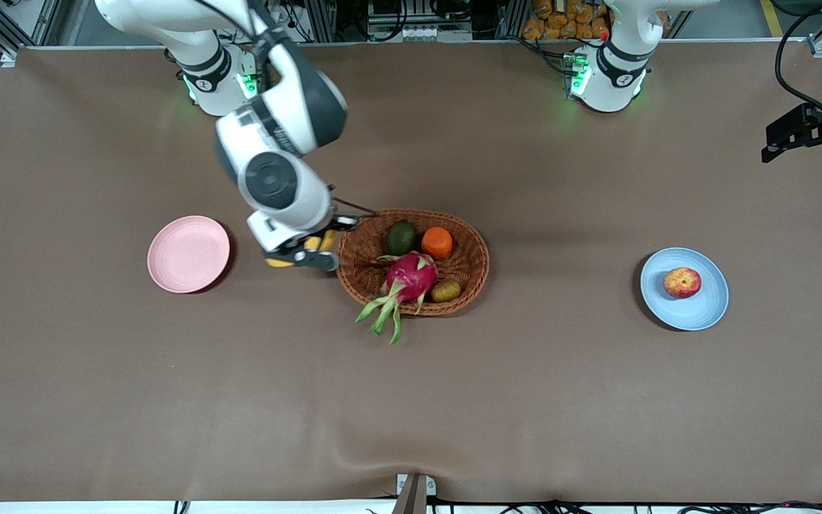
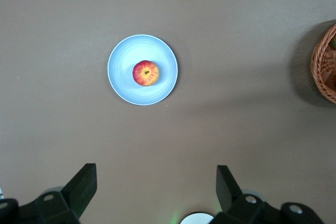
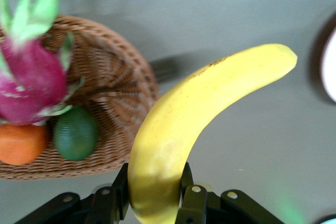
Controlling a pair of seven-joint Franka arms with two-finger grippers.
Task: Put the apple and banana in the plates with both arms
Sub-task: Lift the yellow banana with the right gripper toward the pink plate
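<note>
The banana (image 3: 210,98) is clamped near one end in my right gripper (image 3: 153,187), over the table between the pink plate (image 1: 188,253) and the wicker basket (image 1: 468,264). In the front view the right gripper (image 1: 304,253) is close beside the basket's rim, and only yellow bits of the banana (image 1: 279,263) show under it. The apple (image 1: 682,283) lies in the blue plate (image 1: 696,310) toward the left arm's end. My left gripper (image 2: 156,174) is open and empty, high above the table; it looks down on the apple (image 2: 146,73) in the blue plate (image 2: 122,85). It shows at the front view's edge (image 1: 782,143).
The basket holds a pink dragon fruit (image 1: 411,277), an orange (image 1: 437,243), a dark green fruit (image 1: 402,238) and a small brown-green fruit (image 1: 446,290). The pink plate's edge (image 3: 331,66) shows in the right wrist view. The brown cloth covers the table.
</note>
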